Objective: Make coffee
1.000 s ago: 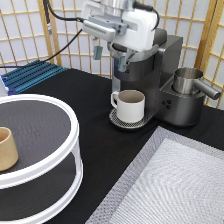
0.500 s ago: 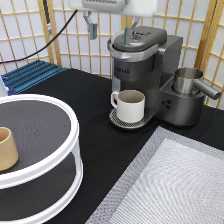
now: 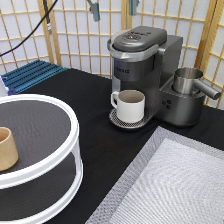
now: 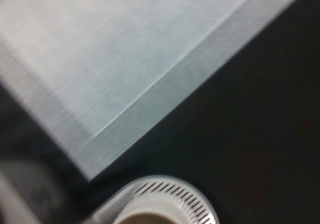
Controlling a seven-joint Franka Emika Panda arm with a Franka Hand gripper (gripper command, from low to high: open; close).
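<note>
**One mug under the brewer, gripper spread wide overhead**

The black table (image 3: 75, 95) carries a white round stand (image 3: 60, 150), a grey mat (image 3: 175, 185) and the coffee machine (image 3: 145, 65), its lid down. A white mug (image 3: 131, 106) sits on its drip tray. A tan cup (image 3: 6, 148) stands on the stand. The gripper (image 3: 113, 7) hangs at the exterior view's top edge, spread and empty. The coffee pod shows in neither view.

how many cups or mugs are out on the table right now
2. A white mug sits on the coffee machine's drip tray. A tan cup stands on the round white stand at the exterior view's left. Others may be hidden.
</note>
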